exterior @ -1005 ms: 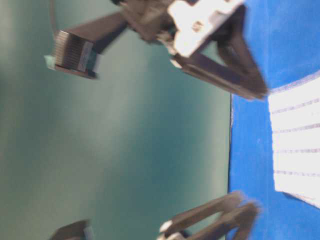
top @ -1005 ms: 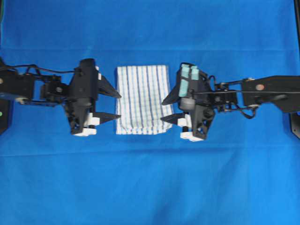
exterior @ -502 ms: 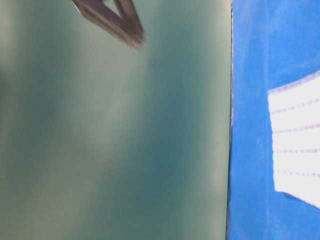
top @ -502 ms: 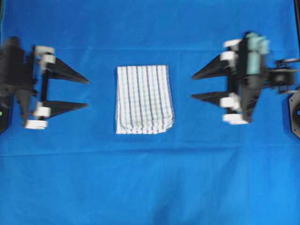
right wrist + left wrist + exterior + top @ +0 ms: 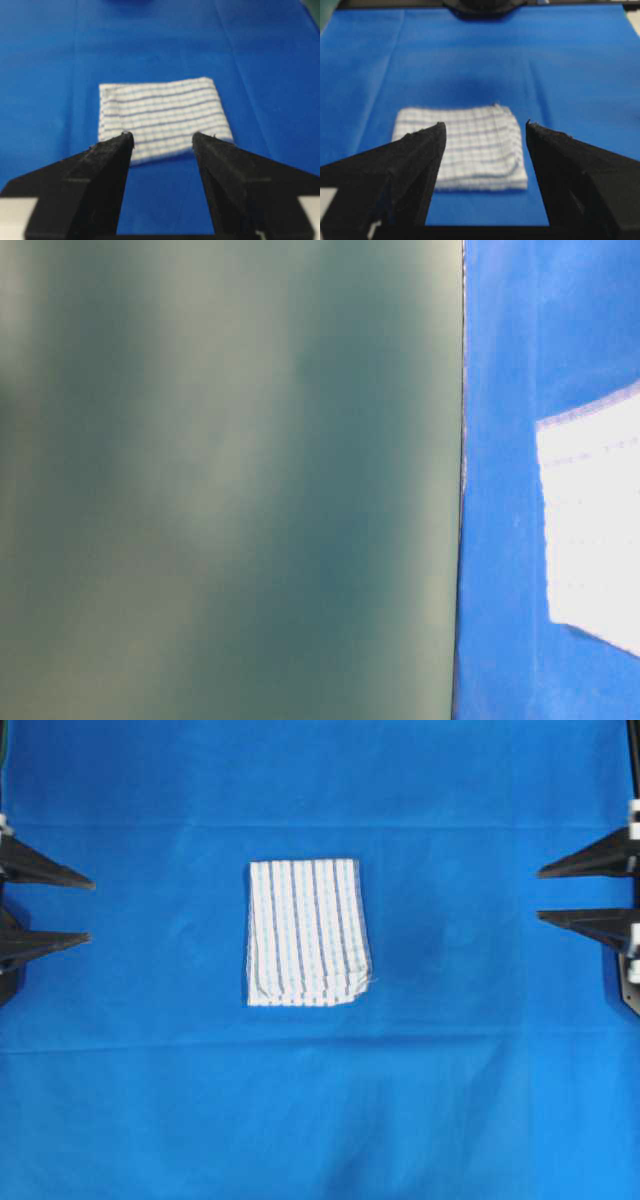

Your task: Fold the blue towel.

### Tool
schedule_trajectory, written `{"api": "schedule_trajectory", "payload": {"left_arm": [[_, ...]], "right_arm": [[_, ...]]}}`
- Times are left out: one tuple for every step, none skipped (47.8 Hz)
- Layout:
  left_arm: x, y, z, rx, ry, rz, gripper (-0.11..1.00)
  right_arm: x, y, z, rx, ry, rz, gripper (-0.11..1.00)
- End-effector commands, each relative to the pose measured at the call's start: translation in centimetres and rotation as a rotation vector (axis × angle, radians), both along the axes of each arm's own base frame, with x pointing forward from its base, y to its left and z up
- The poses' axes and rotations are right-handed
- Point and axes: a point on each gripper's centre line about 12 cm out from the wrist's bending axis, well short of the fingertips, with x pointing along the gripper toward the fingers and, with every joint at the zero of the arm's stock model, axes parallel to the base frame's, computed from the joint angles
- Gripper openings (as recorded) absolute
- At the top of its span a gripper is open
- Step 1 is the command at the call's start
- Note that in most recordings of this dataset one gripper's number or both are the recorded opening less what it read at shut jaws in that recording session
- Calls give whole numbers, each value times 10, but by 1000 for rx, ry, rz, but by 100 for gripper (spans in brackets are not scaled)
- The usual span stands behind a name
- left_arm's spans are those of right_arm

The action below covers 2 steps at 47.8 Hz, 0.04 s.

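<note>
Your left hand [image 5: 88, 907] and right hand [image 5: 540, 895] sit at opposite worktop edges, jaws apart, holding nothing. White blue-striped towel [image 5: 306, 932] lies folded mid-sheet between them, well apart from both, about equally near, long axis crossways to your reach. Looks done.

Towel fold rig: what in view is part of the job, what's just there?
Job:
- white blue-striped towel, folded, lying flat at the middle
- left gripper, open, empty
- right gripper, open, empty

Just there:
- blue sheet under everything
- green backdrop
</note>
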Motion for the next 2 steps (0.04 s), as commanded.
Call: {"api": "schedule_trajectory", "payload": {"left_arm": [[-7, 0, 0, 0, -5, 1, 59], [-8, 0, -2, -2, 1, 1, 59]], "right_arm": [[-10, 1, -6, 5, -25, 1, 57], [-12, 1, -9, 5, -25, 0, 57]]}}
